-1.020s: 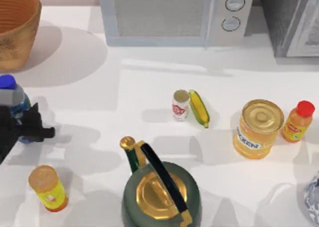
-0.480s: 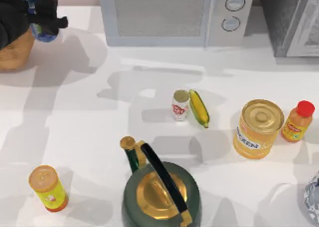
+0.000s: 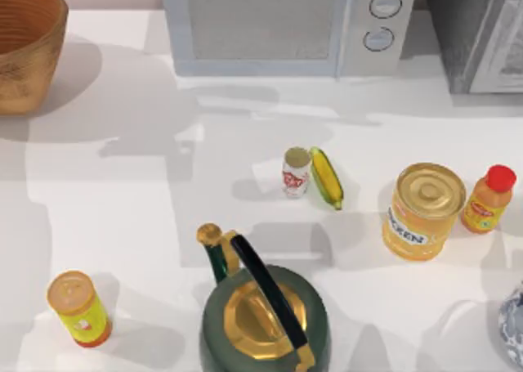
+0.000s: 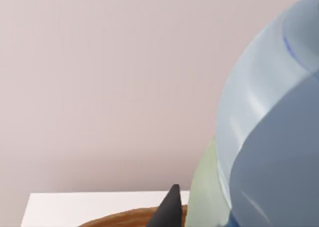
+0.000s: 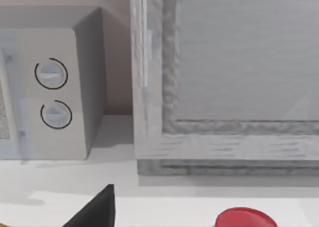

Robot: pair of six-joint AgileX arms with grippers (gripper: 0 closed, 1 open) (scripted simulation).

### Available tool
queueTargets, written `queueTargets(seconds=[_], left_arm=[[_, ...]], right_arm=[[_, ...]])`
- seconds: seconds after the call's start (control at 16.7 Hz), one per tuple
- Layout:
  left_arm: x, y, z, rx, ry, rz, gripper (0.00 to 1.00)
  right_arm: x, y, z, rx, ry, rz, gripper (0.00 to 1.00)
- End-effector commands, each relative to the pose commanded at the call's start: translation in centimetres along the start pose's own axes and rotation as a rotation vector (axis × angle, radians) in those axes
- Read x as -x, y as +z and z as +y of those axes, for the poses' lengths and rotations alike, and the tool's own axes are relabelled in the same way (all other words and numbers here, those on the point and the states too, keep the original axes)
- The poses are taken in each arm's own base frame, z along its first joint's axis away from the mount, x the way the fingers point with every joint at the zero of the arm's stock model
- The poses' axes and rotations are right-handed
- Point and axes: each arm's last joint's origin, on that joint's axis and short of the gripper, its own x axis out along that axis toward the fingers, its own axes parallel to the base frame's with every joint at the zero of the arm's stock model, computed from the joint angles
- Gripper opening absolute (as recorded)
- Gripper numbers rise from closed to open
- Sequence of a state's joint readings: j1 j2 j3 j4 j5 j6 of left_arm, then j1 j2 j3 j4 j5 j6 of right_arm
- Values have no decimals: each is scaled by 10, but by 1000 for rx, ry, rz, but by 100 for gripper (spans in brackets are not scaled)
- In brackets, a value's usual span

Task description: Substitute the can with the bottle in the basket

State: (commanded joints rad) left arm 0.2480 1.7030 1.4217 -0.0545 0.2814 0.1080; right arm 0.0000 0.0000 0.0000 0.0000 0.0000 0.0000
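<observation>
Standing mid-worktop in the top view, the can [image 3: 297, 172] touches a corn cob [image 3: 327, 177] while the basket [image 3: 29, 49] fills the far left corner; the left wrist view shows the bottle [image 4: 271, 137] above the basket's rim [image 4: 124, 218], apparently clamped, and the right wrist view shows one dark fingertip [image 5: 97, 209], grip undeterminable.

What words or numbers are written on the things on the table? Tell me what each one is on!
"...KEN": end of a blue word on the big yellow tin's white label; the start curves out of sight.
Red mark on the can: too blurred to read.
Label on the orange bottle: too small to read.
Label on the yellow cylinder: too small to read.
Microwave dials: no numbers visible.
</observation>
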Motion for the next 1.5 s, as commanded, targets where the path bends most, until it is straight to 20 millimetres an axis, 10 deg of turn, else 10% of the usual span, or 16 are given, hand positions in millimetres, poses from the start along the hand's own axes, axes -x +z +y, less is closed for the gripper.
queueTargets(seconds=[0.36,1.08,1.5], left_arm=[[1,2,4,-1,10,-1,0],[-58,-25,6,2,10,3,0],[-58,-25,6,2,10,3,53]], right_arm=[[0,0,0,0,0,0,100],[0,0,0,0,0,0,100],[0,0,0,0,0,0,100]])
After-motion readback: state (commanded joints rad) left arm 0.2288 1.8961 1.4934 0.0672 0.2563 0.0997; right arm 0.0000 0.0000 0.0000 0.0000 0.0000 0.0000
